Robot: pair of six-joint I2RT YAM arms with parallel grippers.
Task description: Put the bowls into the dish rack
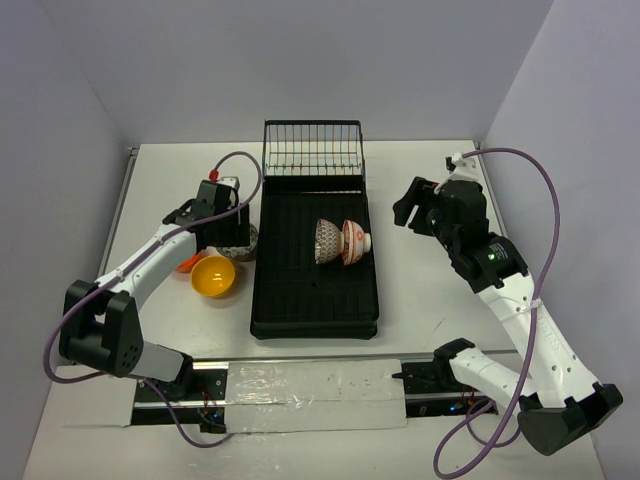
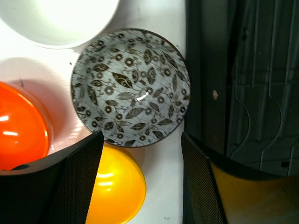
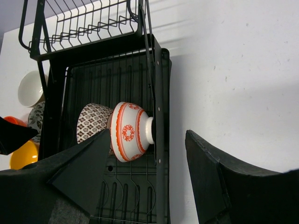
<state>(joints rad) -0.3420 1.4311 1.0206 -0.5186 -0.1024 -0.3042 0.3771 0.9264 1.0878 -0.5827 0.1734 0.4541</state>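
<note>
We see the left gripper (image 2: 141, 140) hanging above the grey leaf-patterned bowl (image 2: 131, 87), its fingers spread wide and holding nothing. That bowl sits upright on the table (image 1: 420, 320), just beside the left edge of the dish rack (image 1: 315, 290). The white bowl (image 2: 56, 18), the red-orange bowl (image 2: 21, 126) and the yellow-orange bowl (image 2: 114, 184) crowd close around it. Inside the rack, two bowls stand on their sides, touching: the pinkish patterned bowl (image 1: 327, 242) and the red-on-white bowl (image 1: 354, 241), the latter against the right rim. The right gripper (image 1: 410, 212) hovers over the table to the right of the rack, its fingers also wide apart and empty. The wire basket (image 1: 312, 148) stands at the rack's far end.
</note>
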